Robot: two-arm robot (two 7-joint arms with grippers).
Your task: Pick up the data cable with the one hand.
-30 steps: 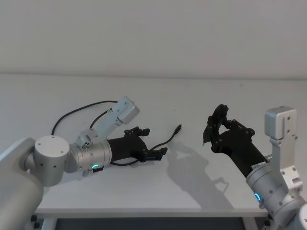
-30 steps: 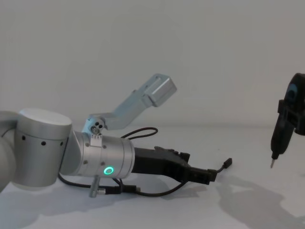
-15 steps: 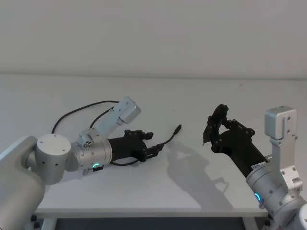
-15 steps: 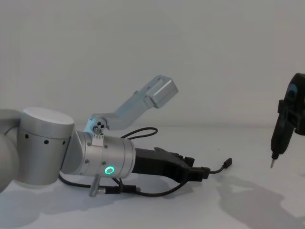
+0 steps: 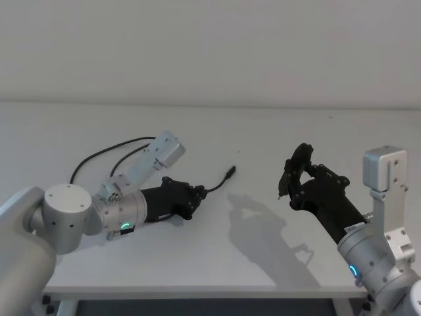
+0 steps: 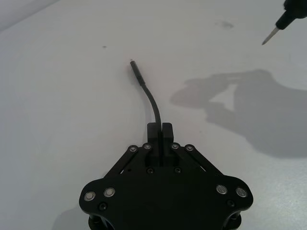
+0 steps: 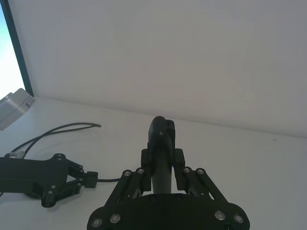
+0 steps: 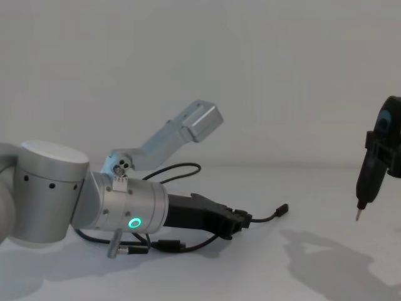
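left gripper: black angular two-finger gripper on a silver cylinder wrist with a green ring, low over the table, at 9 o'clock from table centre in the head view
left gripper state: fingers pressed together, clamping the cable just behind its free end
cable: long thin black flexible data cable
cable place: short end piece sticks out of the fingertips toward 1 o'clock and ends in a small black plug; the rest runs back under the left wrist and loops behind the arm toward 10 o'clock, lying on the table
plug contact: cannot tell whether it touches the table
right gripper: black gripper at 3 o'clock, raised above the table, well apart from the cable
right gripper state: fingers closed against a black pen-shaped tool with a blue patch and thin metal tip, tip pointing down
surface: plain white table
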